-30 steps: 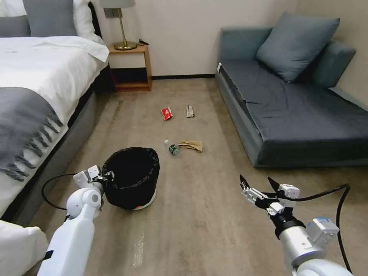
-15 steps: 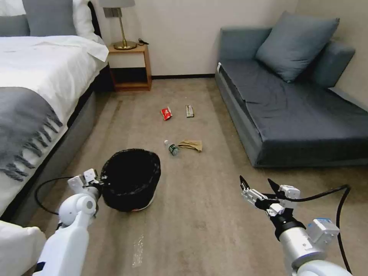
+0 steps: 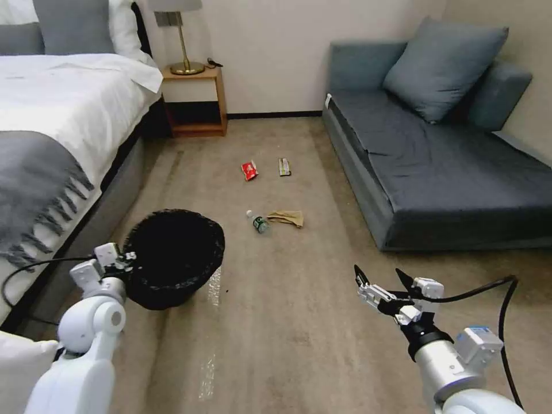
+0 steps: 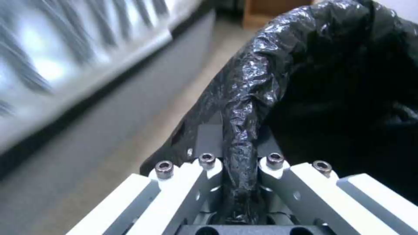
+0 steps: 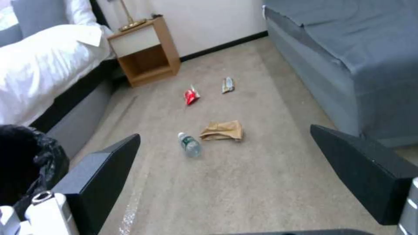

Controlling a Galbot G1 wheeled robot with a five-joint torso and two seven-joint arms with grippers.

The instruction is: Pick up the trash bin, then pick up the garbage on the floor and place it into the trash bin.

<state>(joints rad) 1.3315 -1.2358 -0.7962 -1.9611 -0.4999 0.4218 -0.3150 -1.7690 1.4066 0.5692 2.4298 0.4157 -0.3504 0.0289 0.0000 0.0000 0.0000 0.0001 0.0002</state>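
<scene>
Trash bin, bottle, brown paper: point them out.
trash bin (image 3: 172,259), head view, black liner inside the mouth.
bottle (image 5: 190,144), right wrist view, green label.
brown paper (image 5: 223,130), right wrist view, middle of the crumpled sheet.

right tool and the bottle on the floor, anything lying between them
Nothing: in the right wrist view only bare carpet runs from the open right tool to the bottle.

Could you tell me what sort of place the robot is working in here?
Most likely a hotel room or a bedroom: a made bed with white linen, a wooden nightstand bearing a brass lamp, and a grey-blue sofa with a cushion, all on a carpeted floor.
</scene>
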